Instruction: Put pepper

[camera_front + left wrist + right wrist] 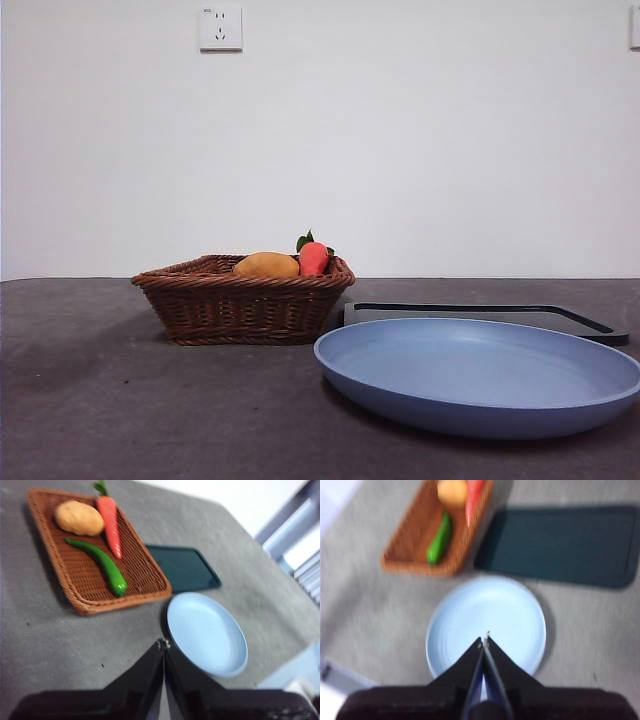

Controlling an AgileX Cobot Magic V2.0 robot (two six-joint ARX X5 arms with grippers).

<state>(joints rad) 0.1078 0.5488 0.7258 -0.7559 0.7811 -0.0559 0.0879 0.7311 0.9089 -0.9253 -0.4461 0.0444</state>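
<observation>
Starting at your left, the wicker basket is sitting on the dark surface, and the pepper is lying inside it on the woven floor, curved, beside the carrot and just below the yellow-orange fruit. From the front view you are seeing only the fruit and the carrot peeking over the rim; the pepper is staying hidden behind the basket wall.

Your left gripper is hanging above the bare surface with its jaws pressed together and nothing between them. The pepper is lying well apart from it, beyond the near edge of the basket.

Moving right, the dark tray is resting flat just beside the basket, and the blue plate is sitting in front of it.

Your right gripper is hovering over the blue plate, jaws also closed on nothing. From there the pepper is lying well beyond the plate's far rim, inside the basket. That view is blurred.
</observation>
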